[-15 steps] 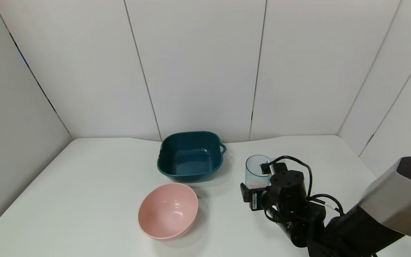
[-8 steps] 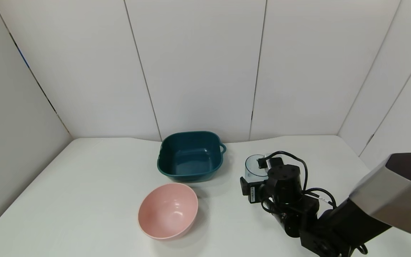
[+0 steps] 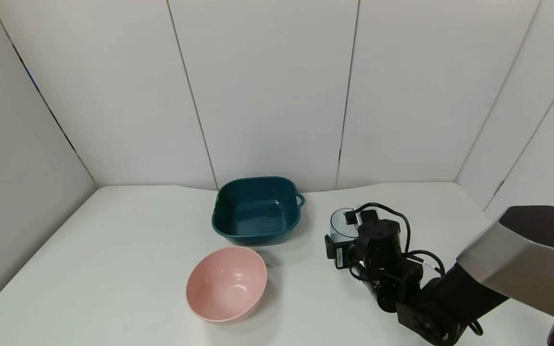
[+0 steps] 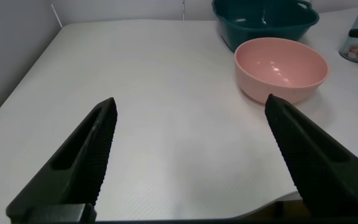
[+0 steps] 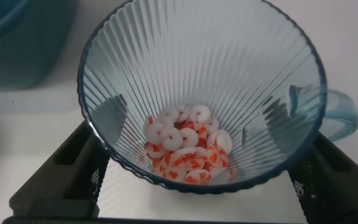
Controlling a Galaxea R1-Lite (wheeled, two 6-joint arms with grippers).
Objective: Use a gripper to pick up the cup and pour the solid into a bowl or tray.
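The cup (image 3: 338,226) stands upright on the white table, right of the teal basin (image 3: 258,181). In the right wrist view the ribbed cup (image 5: 197,56) fills the picture, with the orange-red, pink and white solid (image 5: 188,149) heaped in its bottom. My right gripper (image 3: 348,231) is open around the cup, one finger (image 5: 73,168) on each side of its lower wall and its handle (image 5: 340,112) to one side; I cannot tell whether the pads touch it. My left gripper (image 4: 191,124) is open and empty, well above the table's near left part.
A round pink bowl (image 3: 226,283) sits in front of the basin, also shown in the left wrist view (image 4: 281,65). White wall panels enclose the table at the back and sides. The basin's edge (image 5: 17,43) shows beside the cup.
My right arm has reached forward toward the cup, so the wrist now covers more of it. The cup, basin and pink bowl have not moved.
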